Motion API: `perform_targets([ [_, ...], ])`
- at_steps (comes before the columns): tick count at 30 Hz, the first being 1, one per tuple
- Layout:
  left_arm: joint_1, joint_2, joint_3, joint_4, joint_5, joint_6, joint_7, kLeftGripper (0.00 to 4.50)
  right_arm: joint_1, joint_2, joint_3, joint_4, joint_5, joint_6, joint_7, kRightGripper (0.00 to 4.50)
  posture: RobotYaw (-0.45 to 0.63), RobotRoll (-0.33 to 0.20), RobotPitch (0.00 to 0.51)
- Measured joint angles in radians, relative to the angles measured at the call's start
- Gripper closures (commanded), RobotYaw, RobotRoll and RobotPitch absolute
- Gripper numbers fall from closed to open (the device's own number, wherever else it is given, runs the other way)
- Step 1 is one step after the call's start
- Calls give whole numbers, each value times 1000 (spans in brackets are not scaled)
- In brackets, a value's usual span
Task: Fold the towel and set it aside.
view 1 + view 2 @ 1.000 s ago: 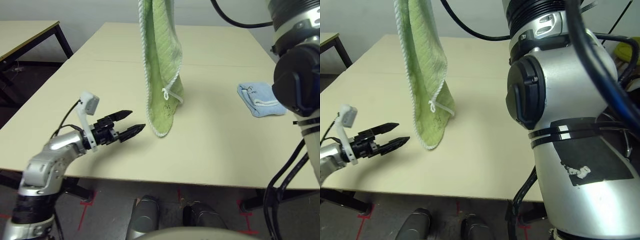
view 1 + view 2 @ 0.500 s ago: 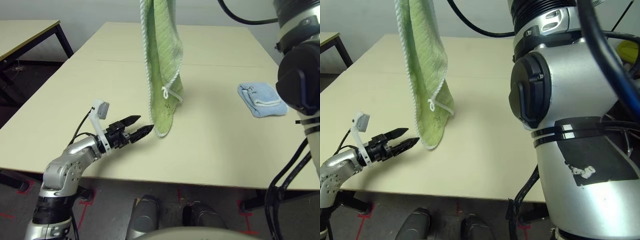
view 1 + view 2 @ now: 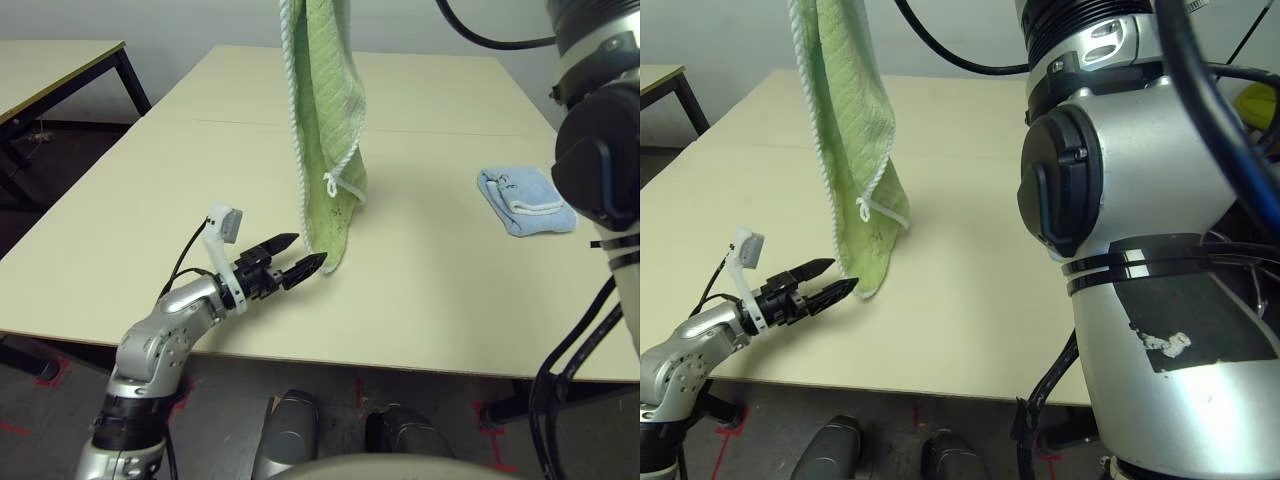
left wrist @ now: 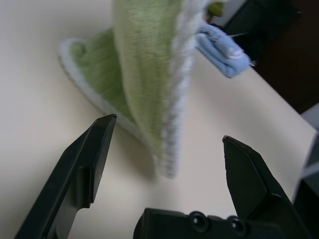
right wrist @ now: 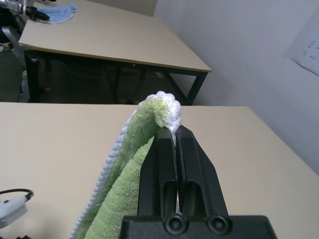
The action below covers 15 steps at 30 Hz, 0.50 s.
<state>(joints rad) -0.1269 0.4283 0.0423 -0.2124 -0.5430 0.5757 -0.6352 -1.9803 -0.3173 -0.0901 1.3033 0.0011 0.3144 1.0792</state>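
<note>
Your right gripper [image 5: 177,137] is clamped on the white-edged corner of the green towel [image 3: 330,130], holding it up. Your left gripper [image 3: 312,250] is spread wide at the hanging lower end; in the wrist view that end sits between its fingers [image 4: 94,159], ungripped.

Towel hangs at about 12 o'clock in the left eye view, with the small embroidery and white loop [image 3: 331,184] low on it. Can't tell if its tip touches down. Blue folded cloth [image 3: 527,200] lies at about 2 o'clock, well apart; not your target. Second table [image 3: 50,70] at 10 o'clock.

Progress: one corner gripped, towel lifted. No fold made, nothing set aside. I'd call it early. Left for you: close left on the lower edge, spread the towel, lay it down, fold, move it aside. Watch for pinching only one layer or missing the edge; soft terry will likely swing if you nudge it.
</note>
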Motion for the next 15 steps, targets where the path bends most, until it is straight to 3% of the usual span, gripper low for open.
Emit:
perform_targets([
  [5, -27, -16, -36, 30, 57, -12, 23, 0, 0, 1, 0, -1, 1, 0, 12, 4465, 254, 0, 63],
  [9, -27, -18, -58, 52, 77, 1, 35, 865, 0, 1, 0, -2, 2, 1, 21, 4500, 254, 0, 63],
  [15, -27, -27, -53, 52, 70, 30, 51, 2817, 0, 1, 0, -4, 2, 3, 32, 4500, 245, 0, 64],
])
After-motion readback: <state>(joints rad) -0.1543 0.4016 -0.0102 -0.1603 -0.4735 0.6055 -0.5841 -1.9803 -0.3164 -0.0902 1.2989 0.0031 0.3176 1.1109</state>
